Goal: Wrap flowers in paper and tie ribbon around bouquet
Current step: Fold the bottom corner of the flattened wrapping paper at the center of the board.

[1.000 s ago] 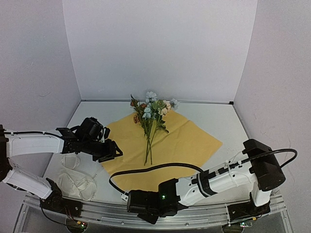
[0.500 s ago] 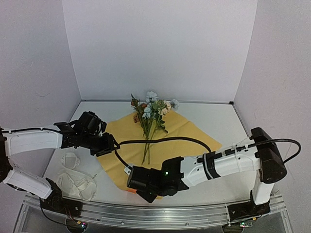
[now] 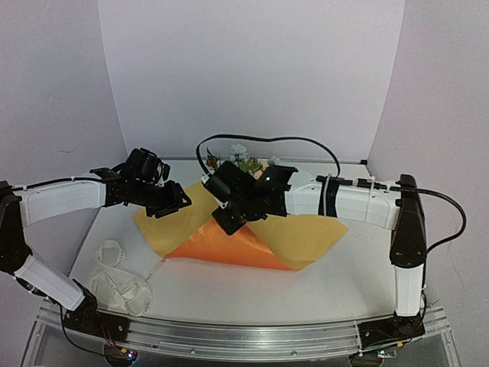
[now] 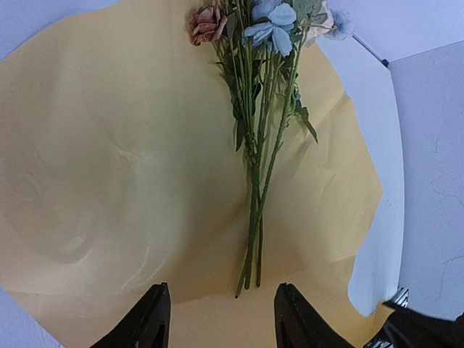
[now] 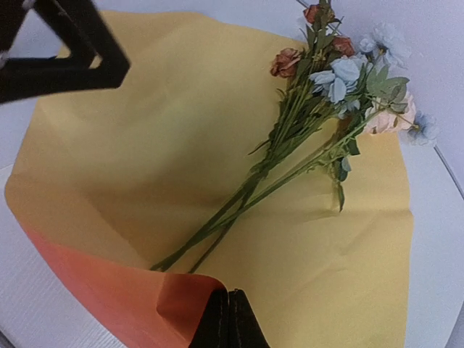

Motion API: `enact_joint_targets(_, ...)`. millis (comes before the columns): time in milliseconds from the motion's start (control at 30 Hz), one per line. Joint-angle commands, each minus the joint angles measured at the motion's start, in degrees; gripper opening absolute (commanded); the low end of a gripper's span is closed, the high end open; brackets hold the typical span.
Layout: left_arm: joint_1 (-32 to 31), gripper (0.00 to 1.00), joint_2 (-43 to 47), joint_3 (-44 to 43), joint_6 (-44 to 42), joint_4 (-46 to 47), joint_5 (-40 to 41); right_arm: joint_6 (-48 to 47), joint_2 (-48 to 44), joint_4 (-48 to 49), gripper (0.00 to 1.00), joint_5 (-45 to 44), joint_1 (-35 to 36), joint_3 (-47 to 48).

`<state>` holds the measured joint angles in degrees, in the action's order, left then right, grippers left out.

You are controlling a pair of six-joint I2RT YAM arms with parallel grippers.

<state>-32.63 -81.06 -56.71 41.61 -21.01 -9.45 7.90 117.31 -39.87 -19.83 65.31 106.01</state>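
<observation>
White table (image 3: 321, 290), paper (image 3: 306, 229) raised beside flowers (image 5: 333, 80).
Right gripper (image 5: 228, 299), clamped on a corner, should fold it snugly across them; left gripper (image 4: 221, 293) hangs, jaws apart.

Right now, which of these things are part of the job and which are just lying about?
Job: flowers; paper, its corner pinched by the right end effector; ribbon, untouched at the left.
Just there: black cable, metal rail, table.
</observation>
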Motion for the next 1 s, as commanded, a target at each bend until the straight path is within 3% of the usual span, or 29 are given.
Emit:
enact_joint_targets(0,0.5,0.51,-3.1,-4.6,-2.7,0.9,-1.3,-6.6,6.7,-2.6,0.0,0.5,-4.9,10.1)
enact_joint_targets(433,0.8,0.49,-6.7,-7.1,-5.7,1.4,-4.6,-13.2,20.8,-2.4,0.0,3.7,-12.1,25.4)
enact_joint_targets(700,-1.1,0.36,-12.0,-7.0,-6.7,5.2,-14.5,-12.3,24.1,-1.0,0.0,1.6,-13.4,25.3)
enact_joint_targets(967,-3.4,0.3,-18.0,-7.3,-6.9,7.9,-20.6,-11.4,25.3,0.3,0.0,-0.6,-14.3,24.5)
